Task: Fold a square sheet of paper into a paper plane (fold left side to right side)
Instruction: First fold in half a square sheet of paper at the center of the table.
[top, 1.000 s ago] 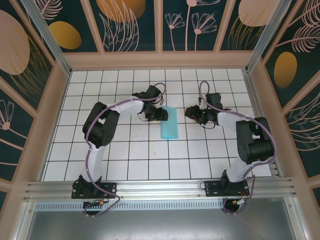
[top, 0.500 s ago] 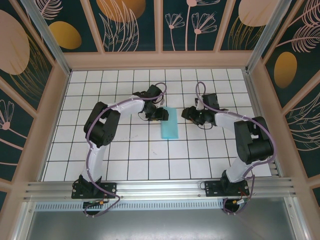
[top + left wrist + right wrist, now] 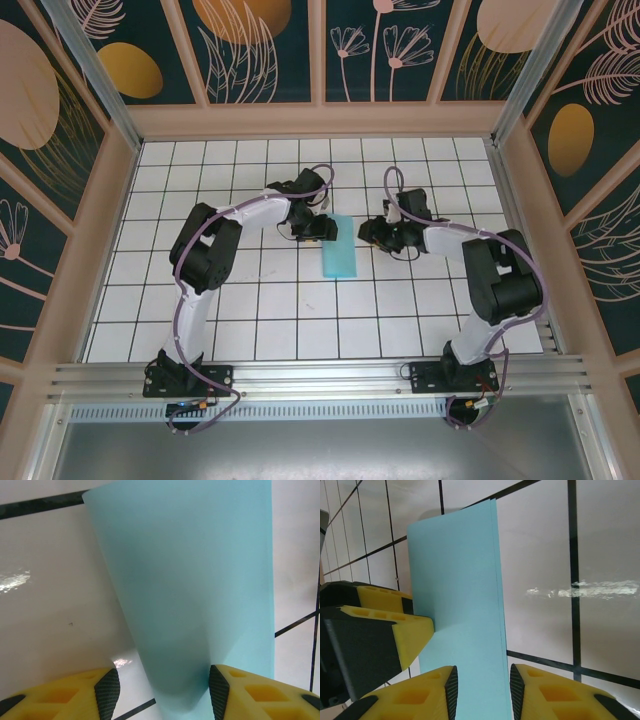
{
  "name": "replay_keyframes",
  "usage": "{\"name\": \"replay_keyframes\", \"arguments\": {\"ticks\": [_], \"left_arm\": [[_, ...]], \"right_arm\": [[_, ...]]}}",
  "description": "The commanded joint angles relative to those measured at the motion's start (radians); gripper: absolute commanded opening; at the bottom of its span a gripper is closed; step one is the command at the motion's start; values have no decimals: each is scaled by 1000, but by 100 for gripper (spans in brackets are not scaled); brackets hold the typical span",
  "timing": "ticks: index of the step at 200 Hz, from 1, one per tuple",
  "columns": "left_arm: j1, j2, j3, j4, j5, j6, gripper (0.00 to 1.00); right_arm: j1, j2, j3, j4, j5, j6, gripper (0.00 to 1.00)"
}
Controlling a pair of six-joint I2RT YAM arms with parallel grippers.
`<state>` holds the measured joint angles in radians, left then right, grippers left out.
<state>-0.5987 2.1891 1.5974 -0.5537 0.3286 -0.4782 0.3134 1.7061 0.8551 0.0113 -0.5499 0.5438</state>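
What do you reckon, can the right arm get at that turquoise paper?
Probably yes: the right arm has open jaws astride the edge of the paper, nothing between; the left arm is opposite.

We see a white table (image 3: 250, 300) ruled into square tiles by dark grid lines, its surface glossy enough to throw bright glints in both wrist views. Pale wooden walls close it in along the left, right and far edges, and a metal rail (image 3: 320, 375) runs along the near edge.

One thing lies on it: the square sheet of paper (image 3: 339, 246), light turquoise and plain, folded into a narrow strip. It sits a little right of the table's centre, about midway between the far and near edges, well apart from every edge. Its long sides run from far to near. Along its right side we make out two layers lying almost flush.
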Motion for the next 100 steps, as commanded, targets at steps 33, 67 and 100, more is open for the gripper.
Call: {"name": "replay_keyframes", "arguments": {"ticks": [33, 67, 100], "left_arm": [[-29, 106, -8, 99, -20, 26, 56], [-30, 109, -5, 96, -25, 26, 56], [-35, 115, 2, 87, -31, 30, 56]], "right_arm": [[27, 36, 53, 12, -10, 16, 35], [26, 26, 54, 3, -1, 13, 36], [26, 25, 53, 5, -8, 16, 35]]}}
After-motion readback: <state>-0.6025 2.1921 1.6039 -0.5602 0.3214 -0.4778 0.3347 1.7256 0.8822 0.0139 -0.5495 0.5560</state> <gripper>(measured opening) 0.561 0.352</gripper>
